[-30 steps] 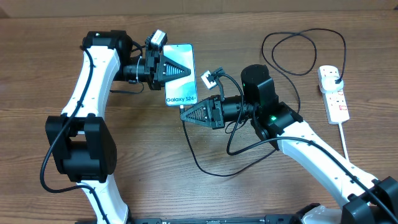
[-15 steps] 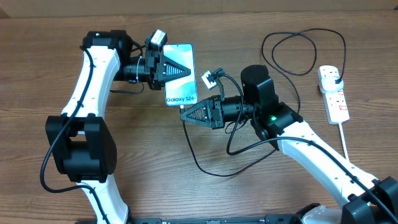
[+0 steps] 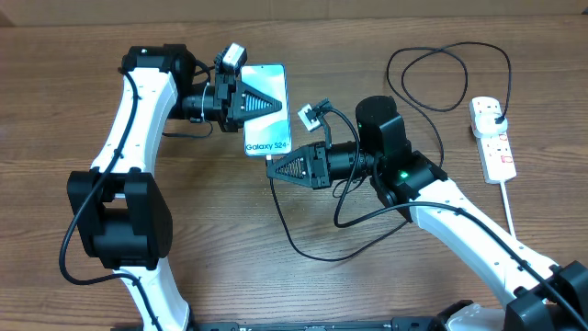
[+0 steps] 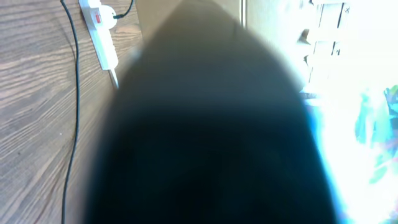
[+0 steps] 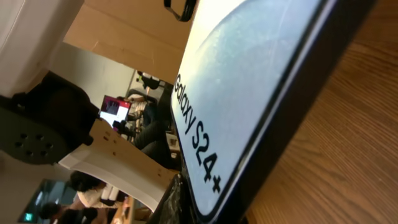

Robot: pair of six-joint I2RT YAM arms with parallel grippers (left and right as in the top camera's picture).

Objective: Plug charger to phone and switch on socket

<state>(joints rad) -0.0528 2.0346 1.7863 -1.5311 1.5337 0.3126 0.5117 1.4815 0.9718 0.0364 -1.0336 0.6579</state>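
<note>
The phone (image 3: 267, 140) with a light blue screen reading "Galaxy S24+" is held off the table, tilted, by my left gripper (image 3: 263, 101), which is shut on its upper part. My right gripper (image 3: 274, 170) points left with its tip just under the phone's bottom edge. It is shut on the end of the charger's black cable (image 3: 299, 246); the connector's white tip just shows. In the right wrist view the phone (image 5: 249, 93) is seen close up. The charger's plug (image 3: 496, 114) sits in the white socket (image 3: 496, 147) at the far right.
The charger cable loops on the table below my right arm and again at the back right (image 3: 441, 78). The left wrist view is mostly blocked by a dark blur; the socket (image 4: 102, 37) and the cable (image 4: 76, 93) show at its left.
</note>
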